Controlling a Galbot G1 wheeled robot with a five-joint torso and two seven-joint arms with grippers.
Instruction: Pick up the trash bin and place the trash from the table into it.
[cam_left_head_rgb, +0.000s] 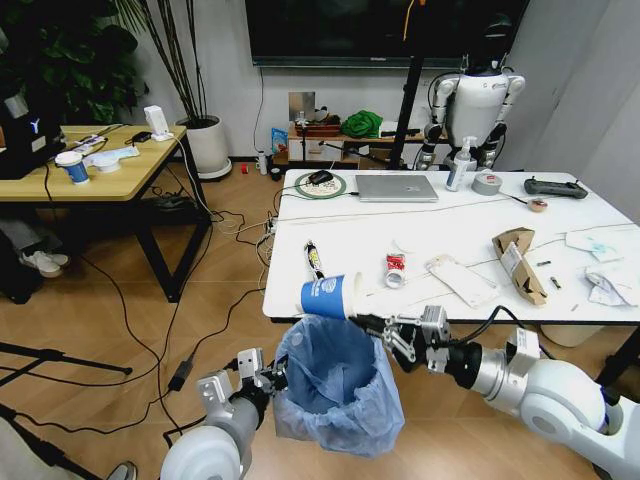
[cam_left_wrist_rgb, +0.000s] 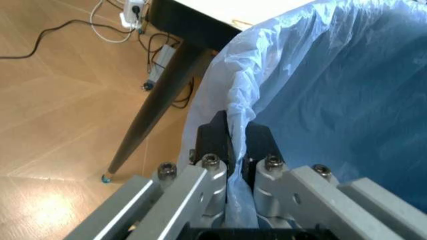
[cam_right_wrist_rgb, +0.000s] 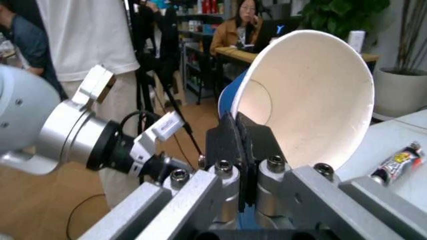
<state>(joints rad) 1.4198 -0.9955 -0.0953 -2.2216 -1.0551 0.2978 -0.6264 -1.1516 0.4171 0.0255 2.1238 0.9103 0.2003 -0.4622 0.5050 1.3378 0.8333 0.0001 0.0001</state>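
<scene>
The bin (cam_left_head_rgb: 338, 385), lined with a blue bag, is held just below the tabletop (cam_left_head_rgb: 440, 235) edge, its rim pinched by the left gripper (cam_left_head_rgb: 268, 378). The paper cup (cam_left_head_rgb: 331, 297) is pinched at its rim by the right gripper's (cam_left_head_rgb: 372, 322) fingers, above the bin's mouth.

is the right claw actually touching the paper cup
Touching. In the right wrist view the right claw is shut on the rim of the paper cup, one finger inside and one outside; the head view shows the cup held above the trash bin.
</scene>
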